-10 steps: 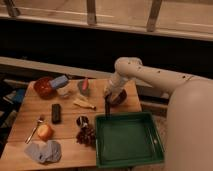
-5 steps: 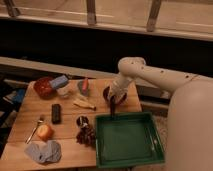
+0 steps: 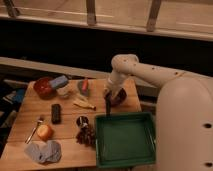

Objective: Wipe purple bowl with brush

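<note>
The purple bowl (image 3: 120, 98) sits near the table's right edge, just behind the green tray, and my gripper partly hides it. My gripper (image 3: 110, 96) hangs over the bowl's left rim, reaching in from the white arm on the right. It is shut on the brush (image 3: 107, 108), a thin dark stick pointing down from the fingers. The brush's lower end reaches the tray's back edge.
The green tray (image 3: 125, 156) fills the front right. A reddish-brown bowl (image 3: 43, 87) and a blue sponge (image 3: 59, 81) stand at the back left. On the table are a black block (image 3: 56, 113), a banana (image 3: 84, 103), a fork (image 3: 35, 129), an orange (image 3: 45, 131), grapes (image 3: 86, 134) and a grey cloth (image 3: 44, 150).
My gripper and the brush moved a little to the right over the bowl, then back to the left. Nothing else moved.
</note>
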Controlling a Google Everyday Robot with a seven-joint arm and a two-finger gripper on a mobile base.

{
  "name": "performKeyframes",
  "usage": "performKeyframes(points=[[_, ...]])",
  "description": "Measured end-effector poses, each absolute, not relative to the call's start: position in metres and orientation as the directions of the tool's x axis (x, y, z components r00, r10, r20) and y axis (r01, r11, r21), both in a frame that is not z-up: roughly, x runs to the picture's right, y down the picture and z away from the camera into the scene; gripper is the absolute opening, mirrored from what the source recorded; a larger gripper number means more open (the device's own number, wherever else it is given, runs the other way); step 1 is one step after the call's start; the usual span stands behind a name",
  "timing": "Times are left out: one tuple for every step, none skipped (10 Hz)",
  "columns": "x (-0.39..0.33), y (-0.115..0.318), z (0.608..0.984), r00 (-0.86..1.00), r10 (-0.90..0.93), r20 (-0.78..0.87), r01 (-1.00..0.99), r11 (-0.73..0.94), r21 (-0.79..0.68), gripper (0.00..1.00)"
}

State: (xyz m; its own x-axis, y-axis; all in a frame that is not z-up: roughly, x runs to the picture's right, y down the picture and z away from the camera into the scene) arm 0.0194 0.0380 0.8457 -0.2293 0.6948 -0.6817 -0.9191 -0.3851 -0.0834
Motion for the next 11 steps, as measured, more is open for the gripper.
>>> performKeyframes(points=[[0.005, 0.047, 0.845, -0.204, 0.683, -0.701, -0.926, -0.367, -0.089, 0.0], [-0.003, 0.054, 0.842, -0.199, 0.674, -0.712, -0.928, -0.363, -0.084, 0.0], [-0.002, 0.058, 0.839, -0.204, 0.667, -0.716, -0.929, -0.363, -0.073, 0.0], [0.004, 0.065, 0.832, -0.215, 0.658, -0.722, -0.93, -0.363, -0.054, 0.0], [0.013, 0.071, 0.824, -0.231, 0.654, -0.72, -0.929, -0.369, -0.037, 0.0], [0.026, 0.074, 0.817, -0.25, 0.653, -0.715, -0.927, -0.374, -0.017, 0.0], [0.044, 0.075, 0.809, -0.277, 0.657, -0.701, -0.923, -0.385, 0.005, 0.0], [0.052, 0.073, 0.807, -0.289, 0.659, -0.695, -0.92, -0.391, 0.011, 0.0], [0.06, 0.07, 0.808, -0.297, 0.662, -0.688, -0.918, -0.396, 0.015, 0.0], [0.064, 0.065, 0.811, -0.298, 0.668, -0.681, -0.917, -0.399, 0.009, 0.0], [0.062, 0.06, 0.818, -0.294, 0.673, -0.679, -0.916, -0.402, -0.003, 0.0]])
